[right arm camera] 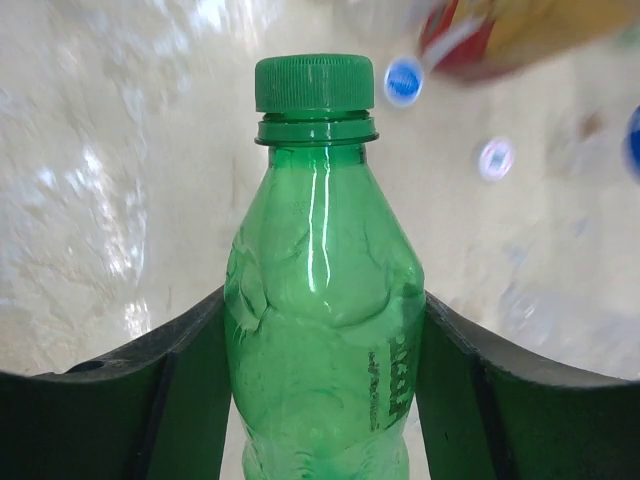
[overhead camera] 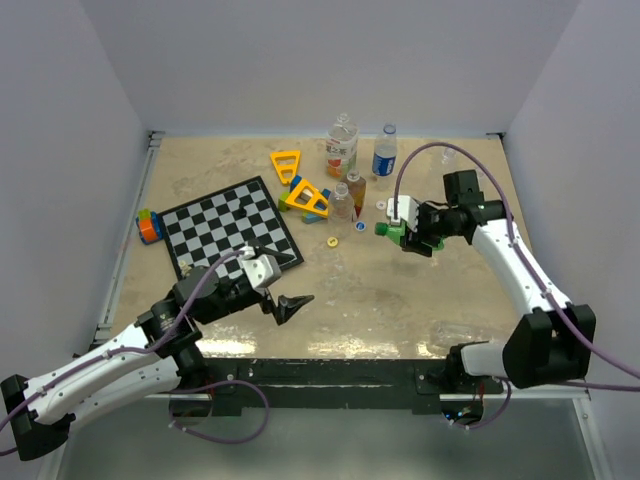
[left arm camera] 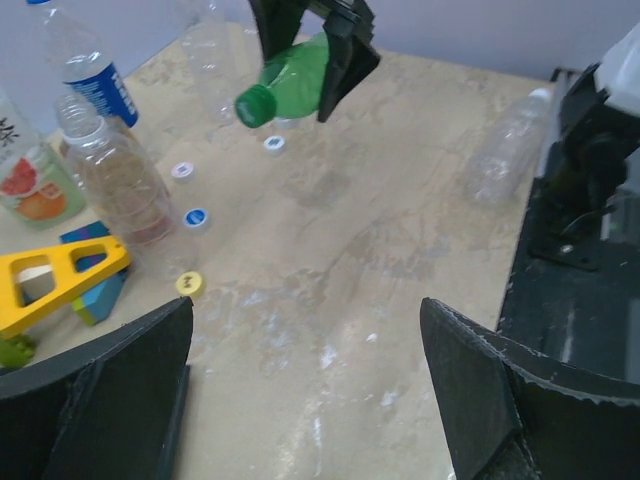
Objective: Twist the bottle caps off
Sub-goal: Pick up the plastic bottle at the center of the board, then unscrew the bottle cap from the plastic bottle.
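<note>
Our right gripper (overhead camera: 405, 232) clamps the green bottle (right arm camera: 320, 330) by its body, its green cap (right arm camera: 314, 82) screwed on, above the open mid-table (overhead camera: 400, 300), while our left gripper (overhead camera: 283, 297) gapes unladen just off the checkerboard (overhead camera: 230, 225) corner, near the front edge.

Robotics lab bench, plain white walls (overhead camera: 70, 150) around a scuffed tabletop (overhead camera: 380, 300), two cabled robot arms (overhead camera: 515, 260)

- Soft, even light from above; only faint shadows fall on the table (overhead camera: 400, 290).
- My right wrist view: green bottle (right arm camera: 320, 300) sharp, a glare streak down it; blue cap (right arm camera: 404, 80) behind it blurred.
- My left wrist view is crisp.
</note>
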Robot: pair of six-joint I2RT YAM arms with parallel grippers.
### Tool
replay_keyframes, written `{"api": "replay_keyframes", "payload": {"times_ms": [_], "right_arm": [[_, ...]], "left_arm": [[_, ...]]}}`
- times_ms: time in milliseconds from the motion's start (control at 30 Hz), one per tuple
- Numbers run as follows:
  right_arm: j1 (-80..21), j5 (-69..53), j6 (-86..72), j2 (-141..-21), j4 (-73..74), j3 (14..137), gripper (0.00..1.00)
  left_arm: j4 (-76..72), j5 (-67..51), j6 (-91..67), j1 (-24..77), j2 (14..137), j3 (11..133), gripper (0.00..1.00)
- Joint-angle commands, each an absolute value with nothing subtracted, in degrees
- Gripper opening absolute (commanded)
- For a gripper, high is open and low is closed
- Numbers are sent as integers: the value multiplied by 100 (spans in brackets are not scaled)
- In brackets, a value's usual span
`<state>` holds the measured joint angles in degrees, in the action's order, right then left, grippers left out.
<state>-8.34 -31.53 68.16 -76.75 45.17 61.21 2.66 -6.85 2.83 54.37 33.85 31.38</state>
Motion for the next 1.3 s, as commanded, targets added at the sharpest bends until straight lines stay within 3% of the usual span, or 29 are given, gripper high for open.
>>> {"api": "replay_keyframes", "payload": {"times_ms": [0, 133, 300, 600, 800, 1033, 1267], "right_arm": [[-1081, -4700, 7005, -7252, 5352, 6557, 2], [-1116, -5474, 7101, -6865, 5151, 6311, 0], [-1116, -5607, 7671, -6741, 5316, 6038, 0], [-1178, -5643, 8017, -6566, 5397, 5783, 0], [-1388, -5458, 7532, -6495, 4939, 5669, 0], [-1441, -5528, 7585, -6495, 5018, 5651, 0], [-1476, -5572, 7690, -6504, 5089, 5643, 0]], "left_arm": [[-824, -1432, -1000, 5388, 3410, 3147, 100], [-1432, -1581, -1958, 5396, 3796, 3041, 100], [-2003, -1916, -2654, 5458, 4744, 3295, 99], [-1240, -1187, -2101, 5853, 6371, 4648, 86], [-1020, -1073, -1846, 5924, 6741, 4992, 76], [-606, -650, -1503, 5924, 6943, 5229, 74], [-650, -712, -1441, 5924, 7066, 5361, 63]]}}
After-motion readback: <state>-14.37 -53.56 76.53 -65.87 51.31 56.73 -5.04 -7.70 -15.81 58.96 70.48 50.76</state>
